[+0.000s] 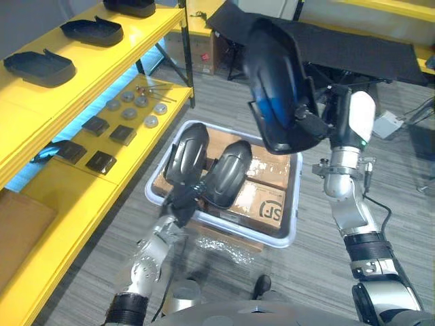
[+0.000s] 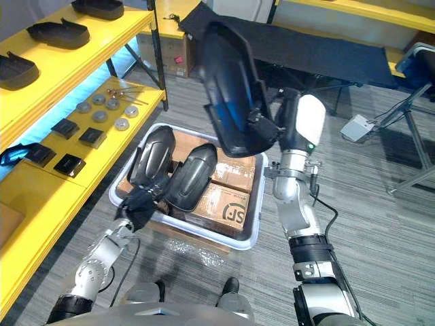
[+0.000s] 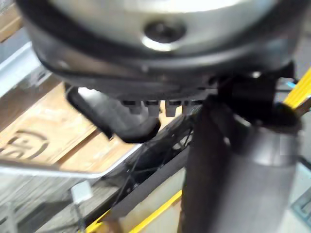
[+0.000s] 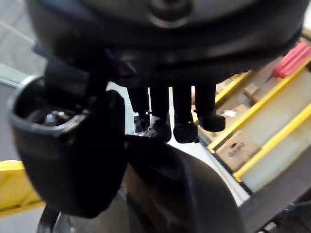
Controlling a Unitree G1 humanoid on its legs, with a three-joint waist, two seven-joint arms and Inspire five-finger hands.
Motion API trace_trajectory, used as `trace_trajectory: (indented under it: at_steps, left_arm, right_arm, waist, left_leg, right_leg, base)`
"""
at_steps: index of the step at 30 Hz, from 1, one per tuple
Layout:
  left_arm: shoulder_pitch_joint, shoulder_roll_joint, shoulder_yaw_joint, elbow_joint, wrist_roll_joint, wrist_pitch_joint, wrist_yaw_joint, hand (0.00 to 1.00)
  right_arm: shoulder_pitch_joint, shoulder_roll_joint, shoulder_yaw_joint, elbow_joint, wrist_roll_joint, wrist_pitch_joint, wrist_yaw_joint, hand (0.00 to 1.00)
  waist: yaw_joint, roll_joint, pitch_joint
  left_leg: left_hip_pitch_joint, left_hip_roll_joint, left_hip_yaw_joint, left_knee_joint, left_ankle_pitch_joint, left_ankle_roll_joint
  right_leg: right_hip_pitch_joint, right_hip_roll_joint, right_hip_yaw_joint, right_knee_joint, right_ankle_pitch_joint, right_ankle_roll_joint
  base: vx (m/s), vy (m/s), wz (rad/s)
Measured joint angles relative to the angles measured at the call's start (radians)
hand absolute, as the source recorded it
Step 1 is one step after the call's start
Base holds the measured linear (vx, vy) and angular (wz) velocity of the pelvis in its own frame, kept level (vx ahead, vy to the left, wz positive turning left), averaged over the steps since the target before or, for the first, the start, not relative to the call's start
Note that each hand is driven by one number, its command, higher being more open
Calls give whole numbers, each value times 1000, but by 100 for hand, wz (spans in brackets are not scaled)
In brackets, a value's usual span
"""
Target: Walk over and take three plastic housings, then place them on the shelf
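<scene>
The yellow shelf (image 1: 68,204) is already carrying three black housings (image 1: 92,30) in a row along its upper board. The grey bin (image 1: 298,204) on the floor is holding a bin pair (image 1: 228,173) towards its left side. The right robot hand (image 1: 319,122) is clamping the raised housing (image 1: 275,81), lifted clear above the bin. The left robot hand (image 1: 182,202) is sitting at the pair's near edge, open and not yet gripping. I'm judging one taken, two waiting, none of these three being shelved yet. The lower board is showing four black squares (image 1: 122,134) and six grey discs (image 1: 141,100).
</scene>
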Motion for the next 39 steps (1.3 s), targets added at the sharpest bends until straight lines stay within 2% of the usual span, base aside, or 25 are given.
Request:
trace_trajectory:
  at_steps: [1, 3, 6, 8, 14, 19, 22, 30, 31, 34, 39]
  left_arm:
    - [-21, 0, -21, 19, -19, 4, -2, 100]
    - [-45, 0, -32, 41, -31, 4, -2, 100]
    - [-76, 12, -30, 68, -66, 1, -9, 100]
    - [-75, 23, -30, 69, -69, 0, -30, 100]
    - [-76, 40, -40, 85, -108, -34, -87, 100]
    - [-103, 40, -45, 80, -189, -113, -174, 100]
    - [-112, 39, -45, 51, -221, -136, -208, 100]
    - [-111, 42, -44, 39, -271, -133, -276, 100]
    - [-111, 42, -44, 39, -270, -133, -276, 0]
    - [-111, 42, -45, 39, -256, -133, -268, 0]
    - [-110, 42, -47, 30, -140, -133, -176, 0]
  right_arm:
    - [-3, 0, 26, 0, -11, -43, -3, 0]
    - [-4, 1, 58, 0, -38, -93, -4, 0]
    - [-4, 1, 88, 0, -47, -146, -4, 0]
    - [-4, 3, 103, 2, -47, -160, -4, 0]
    - [-1, 42, 143, 25, -46, -163, -4, 0]
    - [28, 71, 196, 82, -47, -181, -4, 0]
    - [50, 83, 226, 99, -48, -181, -5, 0]
    - [54, 91, 235, 101, -40, -181, -56, 0]
    - [54, 92, 235, 101, -39, -181, -57, 0]
    - [54, 99, 255, 102, -36, -181, -74, 0]
    - [57, 110, 302, 102, 6, -181, -74, 0]
  waist:
    - [-1, 0, -5]
    - [-2, 0, -14]
    - [-2, 0, -16]
    - [-2, 0, -17]
    - [-2, -3, -32]
    - [-1, -10, -53]
    - [0, -10, -54]
    - [0, -11, -60]
    - [0, -11, -62]
    - [0, -11, -66]
    - [0, -20, -74]
  left_leg:
    - [4, 2, 6, 0, 1, -1]
    - [10, 2, 11, -6, 5, -1]
    - [11, 2, 13, -8, 10, -1]
    - [10, 1, 13, -9, 12, -1]
    - [2, 0, 8, -10, 19, -1]
    - [-4, -2, -2, -9, 23, -2]
    - [-5, -2, -3, -9, 24, -2]
    - [-6, -2, -6, -9, 25, -3]
    - [-6, -2, -6, -9, 25, -3]
    - [-6, -2, -6, -9, 26, -3]
    - [-7, -1, -9, -9, 26, -3]
  right_leg:
    - [0, 2, 8, 0, 2, -1]
    - [0, 2, 14, 0, 5, -4]
    - [0, 2, 16, -1, 12, -8]
    - [-1, 2, 17, -1, 14, -9]
    - [-3, 2, 12, -1, 17, -10]
    - [-4, 1, 7, -1, 18, -10]
    - [-4, 1, 6, -1, 19, -11]
    - [-4, 1, 4, -2, 20, -13]
    - [-4, 1, 4, -2, 20, -13]
    - [-4, 1, 4, -2, 20, -13]
    - [-4, 2, 4, -3, 21, -13]
  base:
    - [-49, 12, -14]
    - [-52, 5, -11]
    - [-61, 5, -3]
    - [-68, 3, -1]
    - [-33, 5, 3]
    - [1, 10, 5]
    - [0, 0, 0]
    - [0, 0, 0]
    - [0, 0, 0]
    - [0, 0, 0]
    - [0, 0, 0]
